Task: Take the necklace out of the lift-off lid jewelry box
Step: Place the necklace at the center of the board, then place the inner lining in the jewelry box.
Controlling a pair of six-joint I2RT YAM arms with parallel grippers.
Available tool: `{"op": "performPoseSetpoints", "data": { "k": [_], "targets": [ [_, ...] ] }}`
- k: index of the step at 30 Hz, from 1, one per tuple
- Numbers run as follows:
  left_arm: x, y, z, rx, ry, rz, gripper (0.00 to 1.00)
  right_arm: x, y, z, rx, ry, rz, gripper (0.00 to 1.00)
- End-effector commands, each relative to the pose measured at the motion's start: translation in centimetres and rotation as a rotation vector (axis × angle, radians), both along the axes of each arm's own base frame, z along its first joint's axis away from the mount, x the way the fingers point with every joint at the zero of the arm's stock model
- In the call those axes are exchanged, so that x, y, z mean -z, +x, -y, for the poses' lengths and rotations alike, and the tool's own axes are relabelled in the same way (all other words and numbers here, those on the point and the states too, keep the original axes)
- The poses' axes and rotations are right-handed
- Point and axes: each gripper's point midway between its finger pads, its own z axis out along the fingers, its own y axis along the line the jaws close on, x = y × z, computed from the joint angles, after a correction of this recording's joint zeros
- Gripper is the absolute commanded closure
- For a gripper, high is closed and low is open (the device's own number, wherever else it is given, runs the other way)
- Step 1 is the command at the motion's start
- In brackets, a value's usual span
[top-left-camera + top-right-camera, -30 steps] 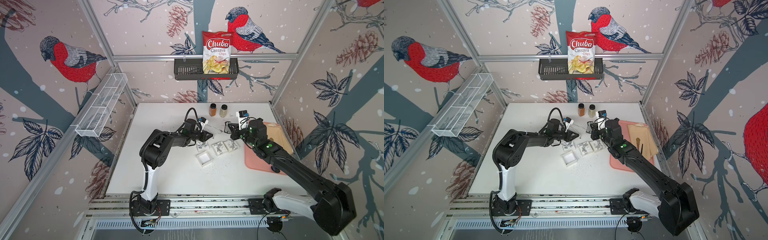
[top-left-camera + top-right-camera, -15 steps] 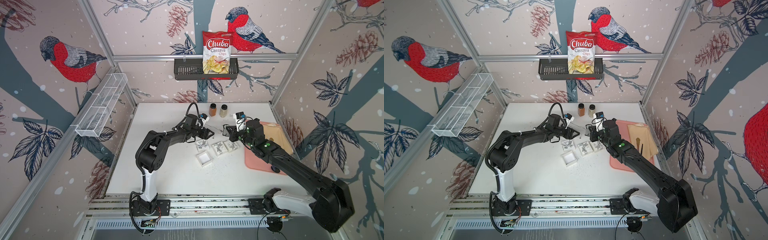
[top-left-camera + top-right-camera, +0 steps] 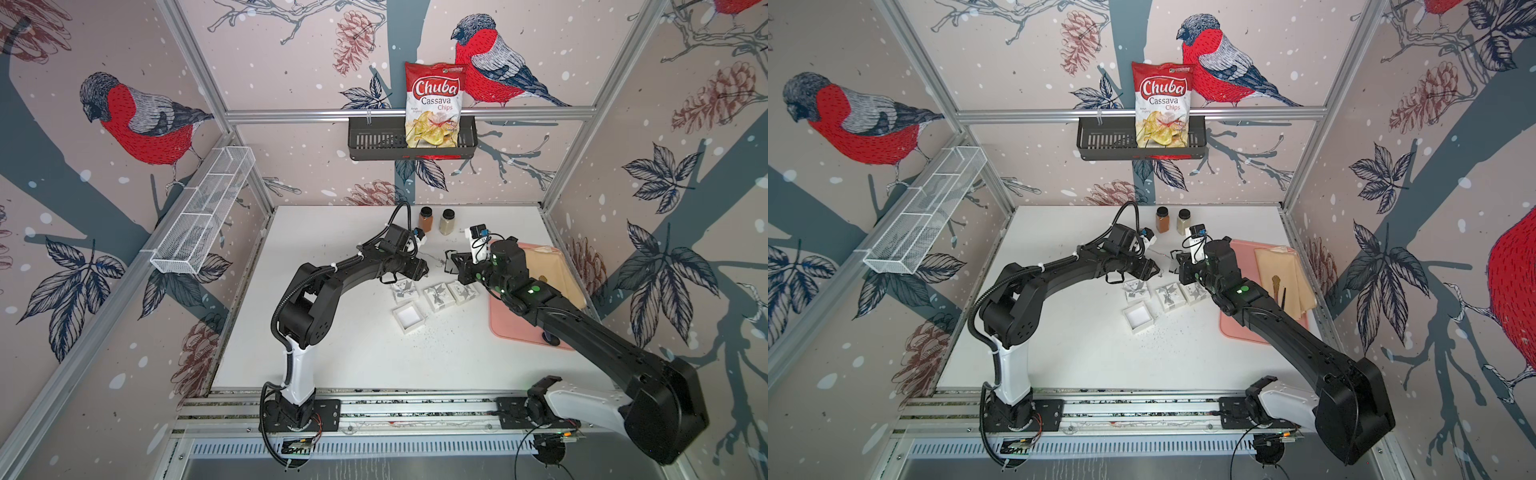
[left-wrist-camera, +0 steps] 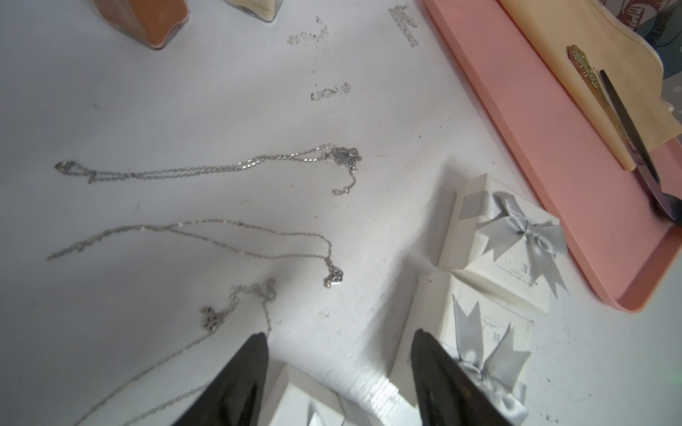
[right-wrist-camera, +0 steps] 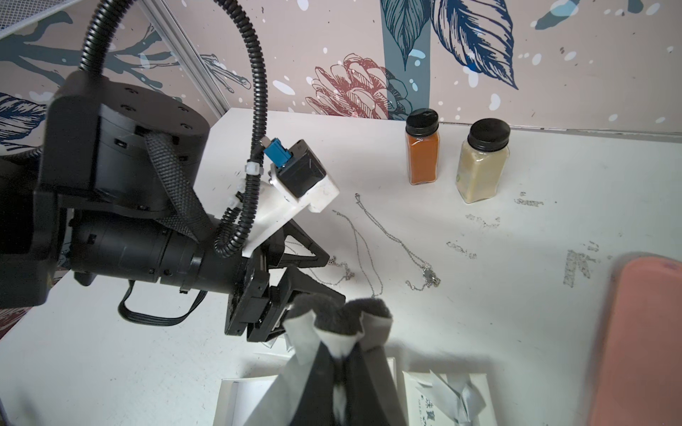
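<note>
The thin silver chain necklace (image 4: 213, 318) is seen stretched on the white tabletop (image 3: 353, 353) behind the open white square cardboard box (image 3: 409, 318), alongside one finger of the nearer left gripper (image 4: 339, 333), whose jaws are spread wide and empty, while the right gripper (image 5: 341, 343) is pinched shut on a dark foam pad (image 5: 332, 313).

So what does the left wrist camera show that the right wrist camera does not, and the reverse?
Only the left wrist view: the beige cloth with cutlery on it, lying on the pink tray.
Only the right wrist view: the right gripper shut on a dark foam pad edged with white paper, and the black lids of the spice jars.
Both: the open left gripper, silver chains on the white table, the jars, the tray, and white bowed boxes.
</note>
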Motion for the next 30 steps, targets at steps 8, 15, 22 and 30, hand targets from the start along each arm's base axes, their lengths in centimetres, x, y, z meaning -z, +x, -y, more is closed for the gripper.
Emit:
{"op": "performPoseSetpoints", "data": {
  "k": [8,15,22,30],
  "targets": [
    [-6.5,0.5,-9.7,-0.227,-0.225,0.113,0.32,3.9,-4.2,-6.4,-0.227,-0.142,-0.08,0.9],
    [-7.4,-2.5,-16.1,-0.384,-0.327,0.179,0.32,10.4,-6.9,-10.9,-0.318,-0.316,-0.209,0.9],
    [-6.5,-5.9,-20.6,-0.54,-0.32,0.229,0.29,14.0,-8.4,-12.6,-0.361,-0.376,-0.286,0.9],
    [-5.3,-6.6,-20.5,-0.54,-0.338,0.216,0.27,15.9,-8.6,-12.9,-0.352,-0.401,-0.32,0.91]
  ]
}}
